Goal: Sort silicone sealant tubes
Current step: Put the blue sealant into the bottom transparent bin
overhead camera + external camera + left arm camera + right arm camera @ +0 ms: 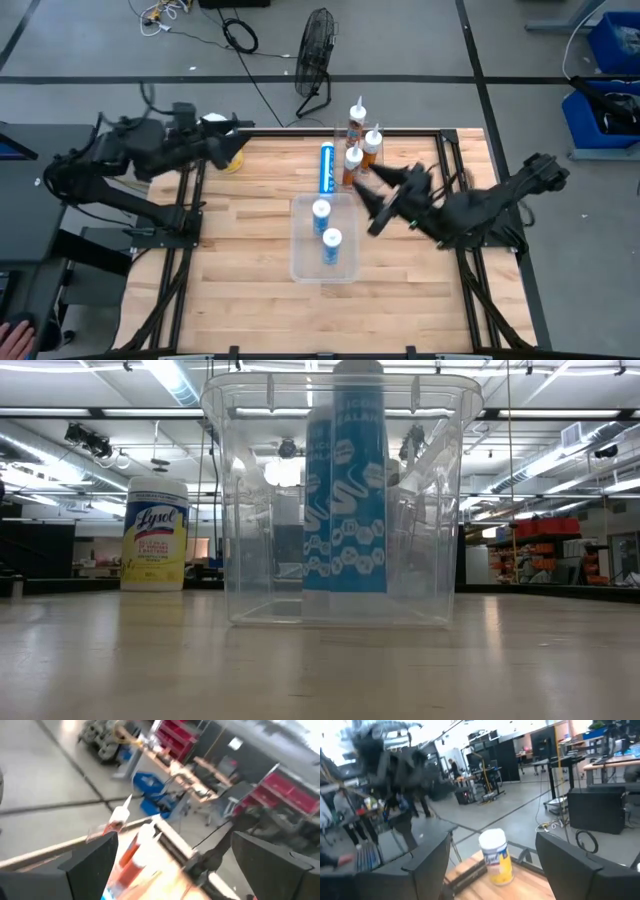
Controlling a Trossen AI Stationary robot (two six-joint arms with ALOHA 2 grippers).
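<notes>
Two blue sealant tubes [326, 225] stand upright inside a clear container [300, 262] at mid-table; the low view shows them [345, 490] through its wall [440, 510]. A third blue tube [326, 168] shows just beyond the container's far side. Three orange tubes [358, 140] with white nozzles stand near the far edge; the left wrist view catches them blurred [132, 855]. My right gripper [366, 198] hangs open above the table, right of the container, its fingers pointing left, nothing between them [495, 870]. My left gripper [232, 140] is open [175, 870] at the far left corner.
A yellow wipes canister with a white lid [232, 158] stands at the far left by my left gripper, and is also seen in the low view [154, 532] and the right wrist view [496, 856]. Bare wood [250, 300] lies near the front edge.
</notes>
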